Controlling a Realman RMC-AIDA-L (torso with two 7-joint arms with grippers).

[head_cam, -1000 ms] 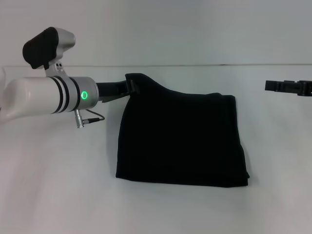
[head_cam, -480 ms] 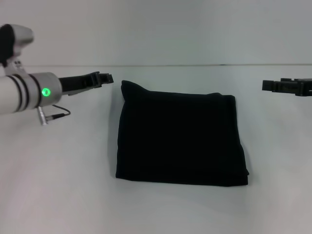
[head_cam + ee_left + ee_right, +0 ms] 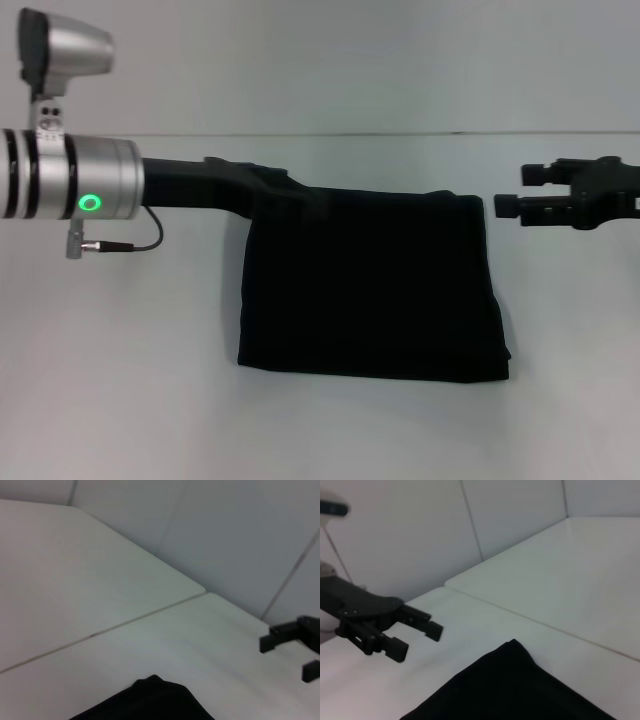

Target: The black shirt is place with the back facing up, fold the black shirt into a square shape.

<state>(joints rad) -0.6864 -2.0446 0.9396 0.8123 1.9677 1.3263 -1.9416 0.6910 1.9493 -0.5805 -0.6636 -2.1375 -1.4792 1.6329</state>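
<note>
While the black shirt (image 3: 372,285) lies folded into a neat, almost square block in the middle of the white bench (image 3: 120,380), the head view shows the left hand (image 3: 300,197) reaching in over the shirt's far left corner. Its dark fingers blend with the dark cloth, so I cannot tell if they are released or pinching the shirt. The right hand (image 3: 508,201) hangs near the far right corner of the shirt, just apart from it, with its two fingers spread and nothing between them. From the left wrist view, only a small bump of the black shirt (image 3: 150,700) shows, with the bare bench (image 3: 75,595) stretching to the back wall, and the right hand (image 3: 287,647) sits farther off with its fingers apart. From the right wrist view, one pointed corner of the black shirt (image 3: 515,690) lies flat on the bench (image 3: 560,580), and the left hand (image 3: 415,635) shows farther off above the bench, with a gap between its fingers there. The folding looks nearly done, I think. What could go wrong is that the left hand, being so close to the corner, might catch the cloth as it moves and drag the top layer, which would open the fold and spoil the square. A bump from the right hand could push the other corner out of line too. No boxes, bowls or other containers show in any view.
</note>
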